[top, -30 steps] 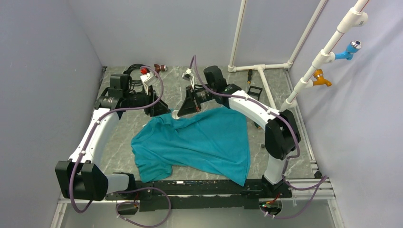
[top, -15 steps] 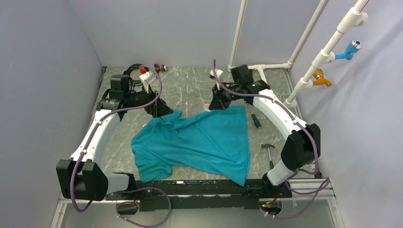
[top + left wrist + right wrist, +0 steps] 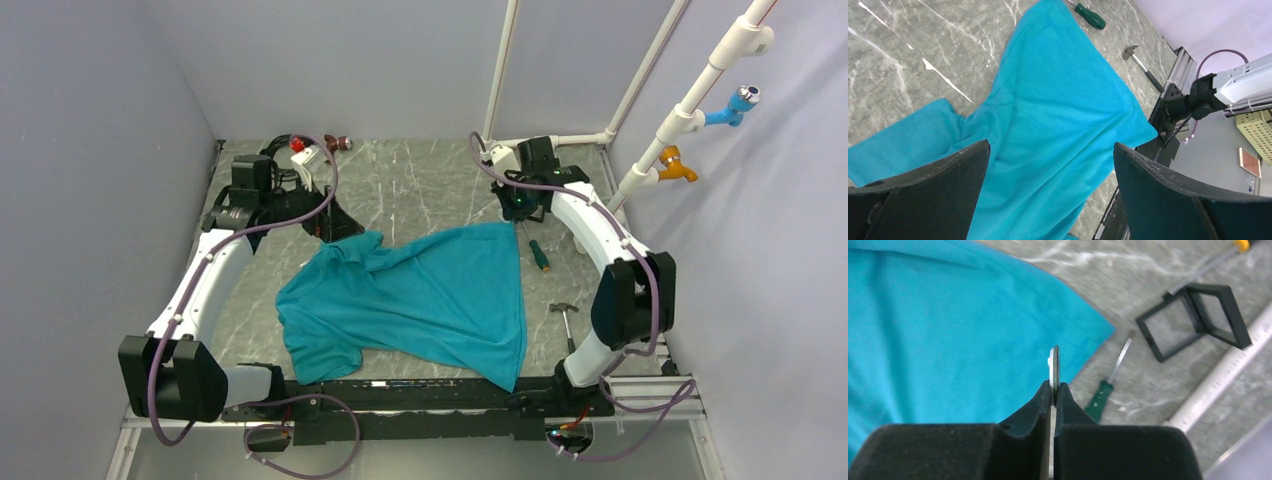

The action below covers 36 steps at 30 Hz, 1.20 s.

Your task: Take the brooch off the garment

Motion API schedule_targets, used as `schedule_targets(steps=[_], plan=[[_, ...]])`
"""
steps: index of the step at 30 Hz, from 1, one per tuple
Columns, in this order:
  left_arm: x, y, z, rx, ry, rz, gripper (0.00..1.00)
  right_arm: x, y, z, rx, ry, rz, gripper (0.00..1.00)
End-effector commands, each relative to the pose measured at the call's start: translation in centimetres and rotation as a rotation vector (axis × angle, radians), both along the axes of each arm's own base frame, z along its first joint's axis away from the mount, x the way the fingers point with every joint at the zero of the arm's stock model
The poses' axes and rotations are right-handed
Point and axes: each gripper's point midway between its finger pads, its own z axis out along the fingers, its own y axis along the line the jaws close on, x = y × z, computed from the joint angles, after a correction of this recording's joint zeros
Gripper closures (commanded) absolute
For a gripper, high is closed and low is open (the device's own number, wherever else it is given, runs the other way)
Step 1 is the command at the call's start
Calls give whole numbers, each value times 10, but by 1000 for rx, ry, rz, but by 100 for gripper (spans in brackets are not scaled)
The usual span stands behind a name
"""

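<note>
The garment (image 3: 420, 295) is a teal t-shirt lying spread on the marble table, and it also fills the left wrist view (image 3: 1048, 115). My right gripper (image 3: 1054, 387) is shut on the brooch (image 3: 1055, 365), a thin disc seen edge-on, pinched between the fingertips. It hangs beyond the shirt's far right corner (image 3: 948, 325), apart from the fabric. From above, the right gripper (image 3: 518, 205) hovers by that corner. My left gripper (image 3: 1050, 150) is open wide above the shirt, near its collar end (image 3: 345, 225), with nothing between the fingers.
A green-handled screwdriver (image 3: 538, 254) lies just right of the shirt, with a small hammer (image 3: 566, 315) nearer the front. A black square frame (image 3: 1193, 315) and white pipes (image 3: 560, 140) stand at the back right. A reddish-brown tool (image 3: 340, 143) lies at the back left.
My right arm swung right and back from the collar to the shirt's far right corner, carrying the disc. The left gripper opened and the shirt on the table hardly changed.
</note>
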Motion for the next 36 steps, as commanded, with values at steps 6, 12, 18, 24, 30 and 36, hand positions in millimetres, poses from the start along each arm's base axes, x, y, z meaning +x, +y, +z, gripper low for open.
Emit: schedule_targets(steps=[6,12,18,24,30,36], plan=[[12,3,22,7,-68,25,1,59,-68,-26,-361,-100,-260,100],[12,3,24,12,-69,22,0,82,-87,-38,-487,-144,-272,100],[12,3,24,13,-62,22,0,94,-97,-56,-566,-144,-238,100],[10,3,25,14,-62,23,1,105,-109,-68,-618,-172,-221,100],[7,2,23,5,-54,8,1,115,-113,-72,-618,-171,-210,100],[8,2,22,19,-76,-7,0,120,-113,-81,-619,-154,-193,100]])
